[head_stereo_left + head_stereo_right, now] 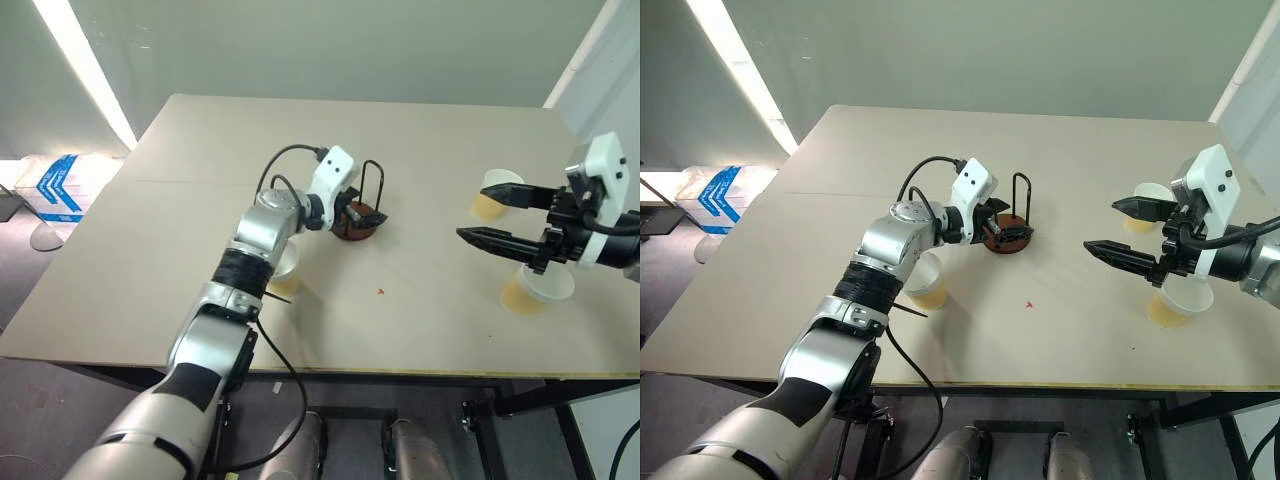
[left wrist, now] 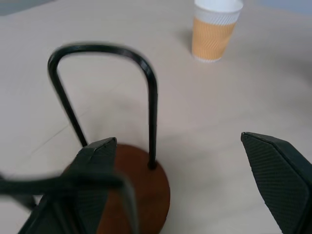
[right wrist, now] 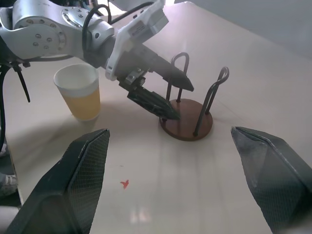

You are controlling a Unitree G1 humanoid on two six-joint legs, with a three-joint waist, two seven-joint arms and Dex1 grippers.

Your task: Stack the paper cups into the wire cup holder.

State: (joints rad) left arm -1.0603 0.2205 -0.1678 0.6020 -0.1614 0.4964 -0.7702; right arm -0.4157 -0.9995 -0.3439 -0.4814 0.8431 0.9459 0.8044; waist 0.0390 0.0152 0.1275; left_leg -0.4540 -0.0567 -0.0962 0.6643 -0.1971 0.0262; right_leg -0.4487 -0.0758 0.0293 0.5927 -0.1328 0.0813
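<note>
My left hand (image 1: 1006, 232) is at the wire cup holder (image 1: 356, 216), fingers spread and empty; one finger (image 2: 80, 185) lies over the reddish base among the wire loops, the other stands off to the side over bare bench (image 1: 200, 240). My right hand (image 1: 490, 214) hangs above the bench's right part, fingers spread wide and holding nothing.

Nearest me, one paper cup (image 1: 928, 280) stands upright just beside my left forearm, partly hidden by it. Another cup (image 1: 535, 290) stands near the front right edge, under my right hand and partly covered by it. The middle of the bench between the holder and my right hand is open, with only a small red speck (image 1: 1029, 304) on it. The third cup (image 1: 494, 195) stands farther back on the right, behind my right fingers. The far half of the bench is bare up to its back edge.
</note>
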